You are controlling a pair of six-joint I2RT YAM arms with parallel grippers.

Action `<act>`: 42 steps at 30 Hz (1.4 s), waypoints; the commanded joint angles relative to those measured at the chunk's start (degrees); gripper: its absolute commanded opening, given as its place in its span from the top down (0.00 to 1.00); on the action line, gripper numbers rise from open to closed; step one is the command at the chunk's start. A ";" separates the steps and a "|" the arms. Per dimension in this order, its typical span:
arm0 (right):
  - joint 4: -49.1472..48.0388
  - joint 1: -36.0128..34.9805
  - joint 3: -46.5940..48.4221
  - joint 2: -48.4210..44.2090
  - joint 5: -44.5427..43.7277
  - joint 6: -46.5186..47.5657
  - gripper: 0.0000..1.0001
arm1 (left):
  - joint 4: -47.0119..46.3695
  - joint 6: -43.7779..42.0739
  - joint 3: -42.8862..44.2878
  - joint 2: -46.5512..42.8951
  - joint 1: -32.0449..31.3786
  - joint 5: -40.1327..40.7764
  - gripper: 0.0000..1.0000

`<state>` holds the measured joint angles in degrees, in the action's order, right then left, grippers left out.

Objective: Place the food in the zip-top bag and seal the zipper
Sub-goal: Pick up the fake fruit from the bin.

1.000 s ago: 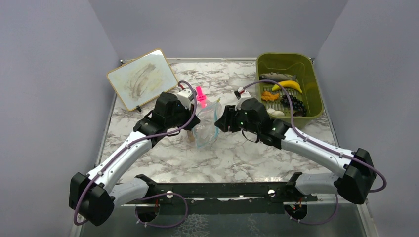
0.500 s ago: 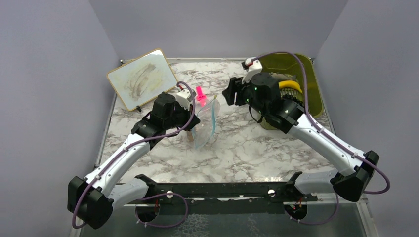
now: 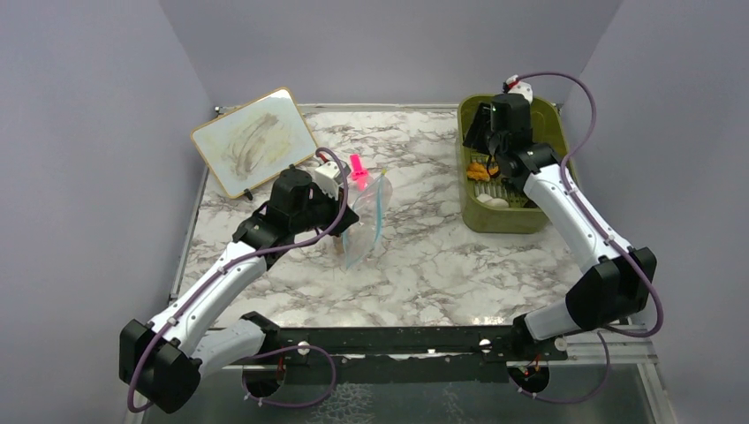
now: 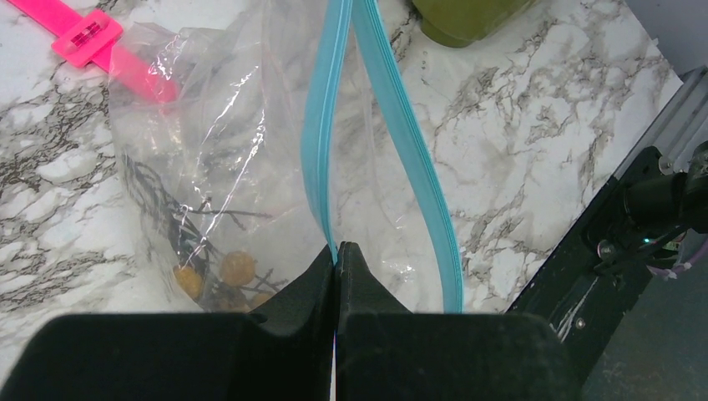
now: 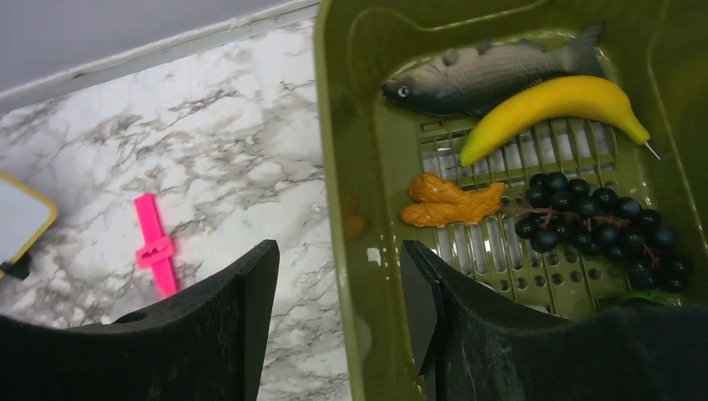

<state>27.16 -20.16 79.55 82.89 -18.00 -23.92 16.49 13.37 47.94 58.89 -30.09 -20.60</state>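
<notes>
The clear zip-top bag (image 3: 366, 228) stands at mid-table, its mouth open. My left gripper (image 4: 337, 247) is shut on one side of the blue-teal zipper (image 4: 321, 125); the other strip (image 4: 409, 150) bows away. Brownish bits (image 4: 236, 267) lie inside the bag (image 4: 209, 167). My right gripper (image 5: 338, 251) is open and empty, above the left wall of the olive-green bin (image 5: 334, 125). In the bin lie the grey fish (image 5: 493, 75), yellow banana (image 5: 551, 104), orange piece (image 5: 451, 200) and dark grapes (image 5: 597, 225). The white piece (image 3: 493, 201) shows in the top view.
A pink clip (image 3: 358, 168) lies on the marble just behind the bag; it also shows in the left wrist view (image 4: 92, 42) and the right wrist view (image 5: 157, 251). A small whiteboard (image 3: 254, 141) lies at the back left. The bin (image 3: 508, 221) stands at the back right.
My right arm has swung away from the bag's right side, back and to the right, and is now over the bin. My left gripper has kept its hold on the bag.
</notes>
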 commanded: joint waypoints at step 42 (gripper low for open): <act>3.27 19.96 16.31 38.75 -7.87 -37.16 0.40 | -2.87 0.19 -1.53 -2.39 -0.07 -3.20 1.00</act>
<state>28.40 -0.73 93.80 119.15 -25.61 -58.48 15.44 13.41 47.00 57.30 -30.09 -22.57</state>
